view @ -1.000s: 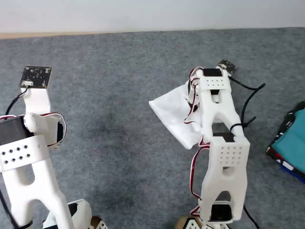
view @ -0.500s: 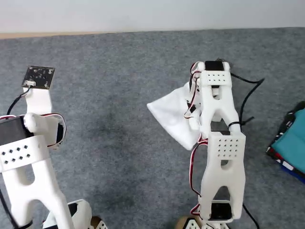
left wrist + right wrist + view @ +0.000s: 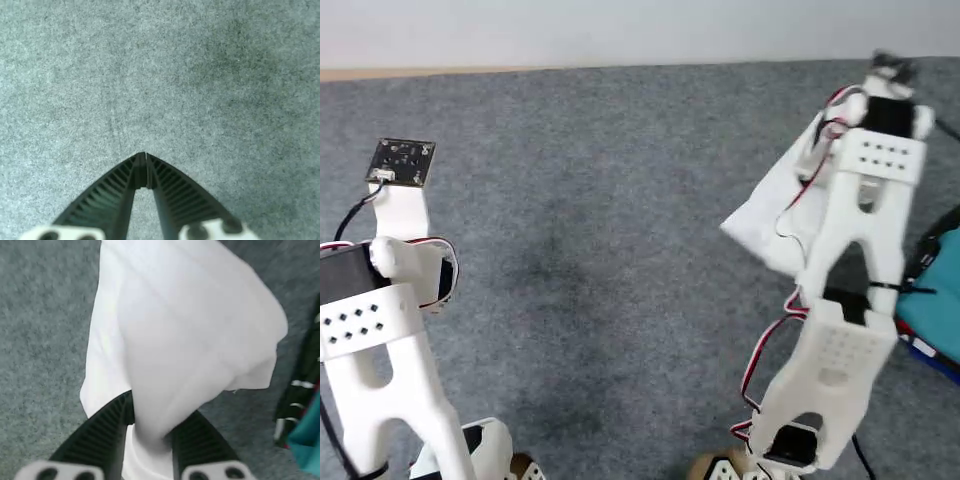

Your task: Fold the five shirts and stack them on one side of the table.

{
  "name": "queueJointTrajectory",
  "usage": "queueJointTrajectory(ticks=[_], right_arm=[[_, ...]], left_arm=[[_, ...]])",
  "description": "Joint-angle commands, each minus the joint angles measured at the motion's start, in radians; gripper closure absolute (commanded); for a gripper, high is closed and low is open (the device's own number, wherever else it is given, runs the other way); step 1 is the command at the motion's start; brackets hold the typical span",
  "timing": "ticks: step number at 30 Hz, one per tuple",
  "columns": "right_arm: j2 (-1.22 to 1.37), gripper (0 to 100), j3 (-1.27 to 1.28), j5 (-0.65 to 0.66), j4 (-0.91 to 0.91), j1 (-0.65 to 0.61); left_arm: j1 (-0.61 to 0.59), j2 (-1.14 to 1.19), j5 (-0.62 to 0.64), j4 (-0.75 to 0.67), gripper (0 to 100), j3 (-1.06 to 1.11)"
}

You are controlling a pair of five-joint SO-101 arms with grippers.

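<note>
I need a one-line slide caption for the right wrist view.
Right gripper holds a white shirt, the grey table beneath, stacked shirts nearby.

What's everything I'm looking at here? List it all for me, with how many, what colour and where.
table: one, covered in grey cloth, under everything.
wall: one, pale, along the far edge of the table.
white shirt: one, white, bunched, towards the right side of the table, pinched by the right arm.
folded shirts: at least two, teal on top of a dark striped one, at the table's right edge, partly cut off.
left arm: one, white with red and black wires, over the left side of the table; its dark jaws are closed on nothing.
right arm: one, white with the same wires, stretched out over the right side; its dark jaws are closed on the white shirt.
</note>
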Motion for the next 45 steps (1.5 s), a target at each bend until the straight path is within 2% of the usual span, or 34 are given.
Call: queueJointTrajectory(ticks=[1,9,22,37,45], right_arm=[[-0.159,99.0,-0.049,0.066,0.045,0.067],[-0.298,99.0,-0.048,0.193,0.047,0.242],[-0.303,99.0,0.069,0.338,0.045,0.455],[-0.245,99.0,0.095,0.503,0.042,0.615],[-0.245,99.0,0.095,0.531,0.001,0.68]], left_arm=[[-0.009,0.0,-0.011,0.005,99,-0.005],[-0.009,0.0,-0.011,0.005,99,-0.005],[-0.008,0.0,-0.011,0.005,99,-0.005],[-0.006,0.0,-0.009,0.005,99,-0.005],[-0.006,0.0,-0.009,0.005,99,-0.005]])
